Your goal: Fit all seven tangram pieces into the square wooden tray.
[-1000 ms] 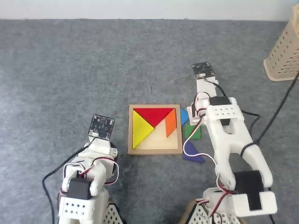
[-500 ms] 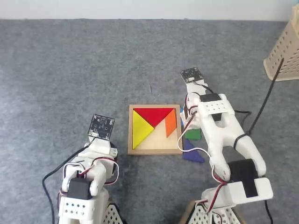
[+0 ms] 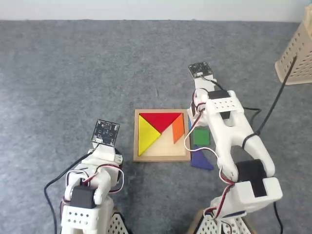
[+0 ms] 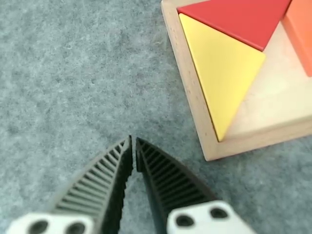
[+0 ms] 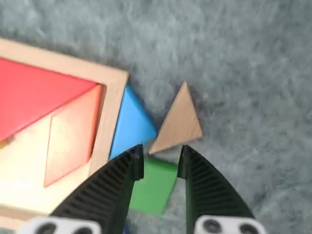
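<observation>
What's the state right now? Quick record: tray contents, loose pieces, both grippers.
tray: square wooden tray, partly filled
in tray: red triangle, yellow triangle, orange piece
loose: blue triangle against the tray's outer rim; wood triangle, green square and purple triangle beside it on the carpet
left gripper: shut, empty, over carpet near a tray corner
right gripper: open, empty, above the green square
placed: three of seven

The red triangle (image 3: 161,120), yellow triangle (image 3: 146,136) and orange piece (image 3: 178,128) lie inside the tray (image 3: 162,159).
</observation>
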`<state>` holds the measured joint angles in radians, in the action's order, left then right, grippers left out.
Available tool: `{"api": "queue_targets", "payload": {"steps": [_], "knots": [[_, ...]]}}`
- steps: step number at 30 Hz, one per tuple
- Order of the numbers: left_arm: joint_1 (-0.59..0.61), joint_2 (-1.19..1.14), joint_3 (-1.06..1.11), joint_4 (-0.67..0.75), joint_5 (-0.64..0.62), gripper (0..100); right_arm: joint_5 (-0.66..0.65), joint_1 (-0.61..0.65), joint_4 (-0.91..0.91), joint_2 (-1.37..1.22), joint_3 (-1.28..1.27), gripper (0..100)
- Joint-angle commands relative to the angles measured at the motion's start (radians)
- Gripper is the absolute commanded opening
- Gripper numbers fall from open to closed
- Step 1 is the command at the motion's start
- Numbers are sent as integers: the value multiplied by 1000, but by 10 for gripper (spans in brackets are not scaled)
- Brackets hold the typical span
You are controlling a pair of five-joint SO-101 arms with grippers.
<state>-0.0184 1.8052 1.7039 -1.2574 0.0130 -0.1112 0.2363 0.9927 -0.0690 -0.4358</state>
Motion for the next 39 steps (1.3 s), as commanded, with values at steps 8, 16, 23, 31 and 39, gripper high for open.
{"api": "queue_targets", "payload": {"steps": [8,16,23,31,39], "knots": [[2,21,-19,-6,-6,12,14,-2,19,226,-157,135],[2,21,-19,-6,-6,12,5,-7,-62,226,-146,135],[2,21,-19,-6,-6,12,-77,-38,10,116,87,206],[2,21,-19,-6,-6,12,-87,-114,-44,-114,186,199],[2,21,-19,-6,-6,12,-89,-94,-41,-189,227,201]]}}
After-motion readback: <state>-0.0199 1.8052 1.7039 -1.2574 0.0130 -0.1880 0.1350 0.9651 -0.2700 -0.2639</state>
